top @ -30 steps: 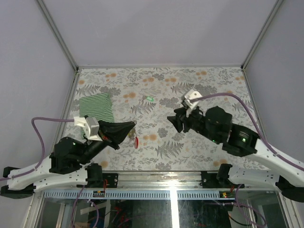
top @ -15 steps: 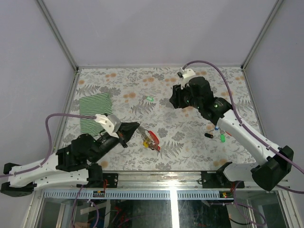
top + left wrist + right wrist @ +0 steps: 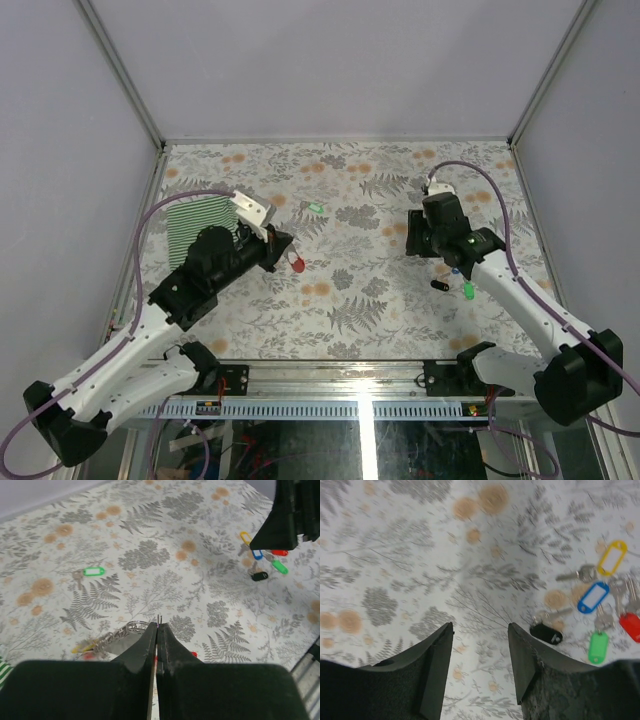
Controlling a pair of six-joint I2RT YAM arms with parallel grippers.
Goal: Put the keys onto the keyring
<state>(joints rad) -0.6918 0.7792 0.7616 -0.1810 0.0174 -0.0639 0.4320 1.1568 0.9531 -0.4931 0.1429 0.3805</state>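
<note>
Green striped cloth [image 3: 195, 222] is far-left on the worktop [image 3: 380, 310], its right edge hidden under the left arm. One lone green key [image 3: 315, 208] sits mid-far, apart from everything else. The main bunch of keys [image 3: 593, 597] lies on the right side, with yellow, blue, red, green and black tags close together. Part of it is hidden under the right arm in the top view. Only bare worktop lies between the keyring and that bunch.

The worktop has a grey fern and orange flower print. There are plain pale walls on three sides, metal rails up the corners and a metal rail along the near edge.

The left arm reaches diagonally from near-left toward centre, forearm over the cloth. The left gripper [image 3: 156, 630] is clamped tight, with a thin metal sliver poking out between the tips. The keyring [image 3: 296, 262] sits right at those tips, left of centre. Its red loop is on their near-right side, and its wire rings are just beside the fingers in the wrist view. It hangs clear of the worktop.

The right arm comes up from near-right and angles in toward centre-right. The right gripper [image 3: 480, 627] points down, jaws moderately wide with nothing between them. The bunch is just beside it on the near-right.
</note>
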